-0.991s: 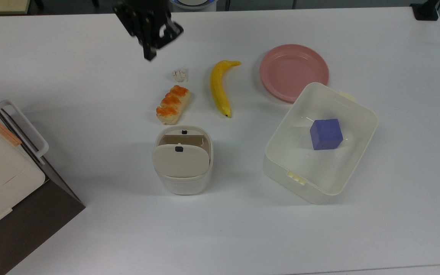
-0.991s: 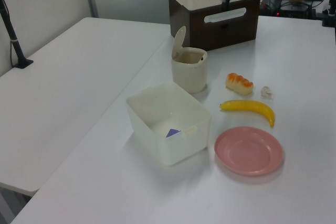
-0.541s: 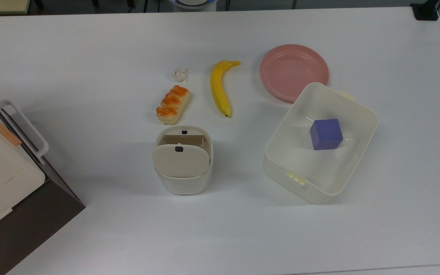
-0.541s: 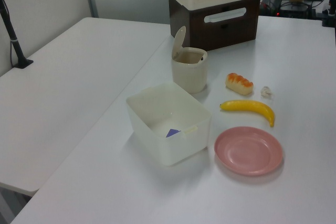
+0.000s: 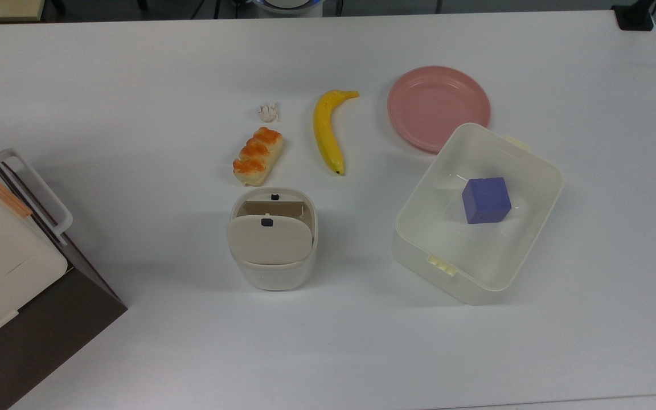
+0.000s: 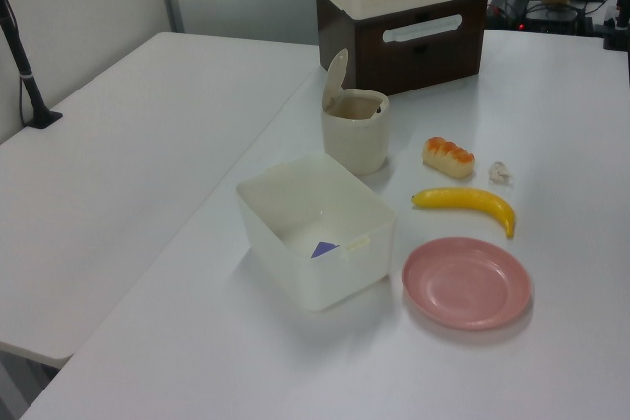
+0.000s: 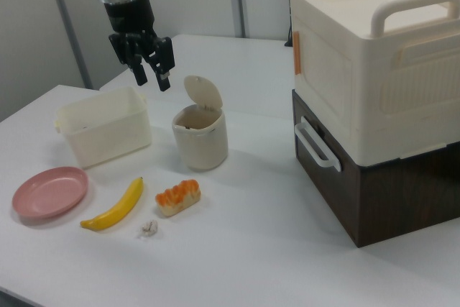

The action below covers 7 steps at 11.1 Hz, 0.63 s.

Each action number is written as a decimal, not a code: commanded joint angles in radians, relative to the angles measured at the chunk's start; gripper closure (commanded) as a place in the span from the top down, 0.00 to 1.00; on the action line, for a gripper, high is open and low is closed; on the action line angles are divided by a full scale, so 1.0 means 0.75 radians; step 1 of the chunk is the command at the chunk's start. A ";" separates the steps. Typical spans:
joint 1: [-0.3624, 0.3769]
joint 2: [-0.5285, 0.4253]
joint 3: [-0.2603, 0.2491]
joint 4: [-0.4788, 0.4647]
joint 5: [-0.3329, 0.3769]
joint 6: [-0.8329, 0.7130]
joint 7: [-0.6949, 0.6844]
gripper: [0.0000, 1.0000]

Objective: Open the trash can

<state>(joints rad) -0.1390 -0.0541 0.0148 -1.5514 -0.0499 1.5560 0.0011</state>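
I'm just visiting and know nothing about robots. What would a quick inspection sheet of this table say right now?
Surface: white table, no spills seen.
Job's things: trash can upright, its lid raised, inside exposed.
Clutter: bread roll, banana, small crumpled scrap, empty pink plate, translucent tub holding a purple cube.
Grippers: gripper hangs in the air, above and to the right view's left of the trash can, holding nothing, fingers open.
Cables: nothing seen on the table.
Surroundings: cream box with handles stacked on a dark brown cabinet at the table's edge; a second white table alongside.
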 commanded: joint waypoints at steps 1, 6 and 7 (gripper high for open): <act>0.068 -0.044 0.001 -0.065 0.038 0.012 -0.042 1.00; 0.069 -0.067 -0.024 -0.099 0.032 0.028 -0.220 1.00; 0.067 -0.063 -0.026 -0.097 0.032 0.042 -0.220 1.00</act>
<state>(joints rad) -0.0900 -0.0621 0.0114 -1.5849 -0.0381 1.5598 -0.1005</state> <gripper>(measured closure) 0.000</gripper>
